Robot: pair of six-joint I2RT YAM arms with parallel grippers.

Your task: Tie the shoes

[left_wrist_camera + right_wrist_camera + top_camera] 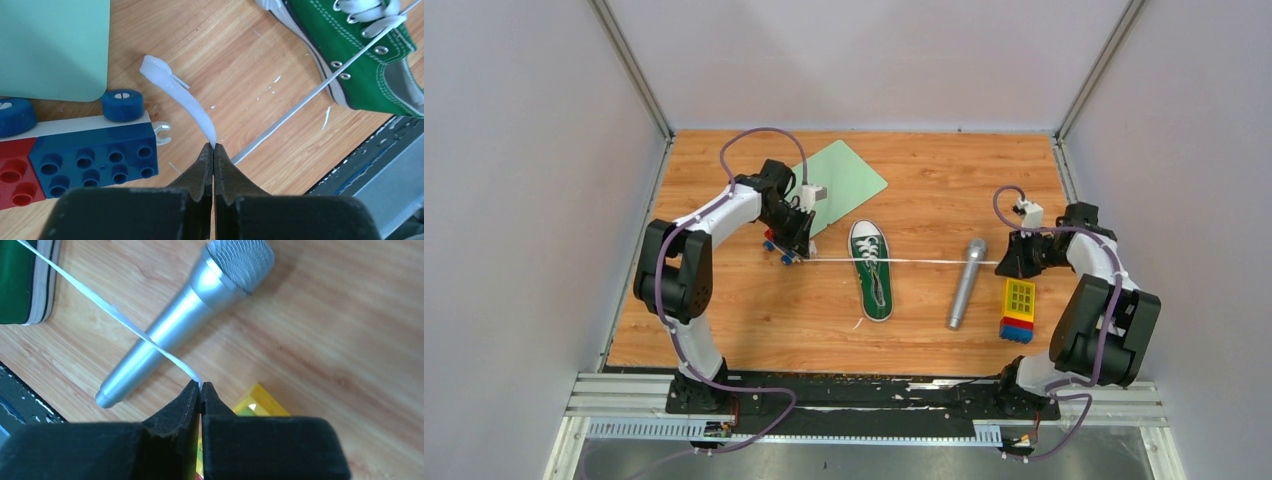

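Observation:
A small green sneaker (871, 270) with a white sole lies mid-table, toe to the back. Its white laces are pulled out taut to both sides in one line. My left gripper (793, 256) is shut on the left lace (185, 102) just left of the shoe; the lace's loose end sticks out past the jaws, and the taut part (300, 107) runs to the sneaker (360, 55). My right gripper (1004, 265) is shut on the right lace (115, 315), which crosses over the grey microphone (185, 315). The sneaker's edge (22, 285) shows in the right wrist view.
A grey microphone (965, 283) lies right of the shoe. A yellow, red and blue block stack (1017, 309) sits under the right gripper. A blue and red block car (75, 160) is by the left gripper. A green mat (844, 180) lies at the back.

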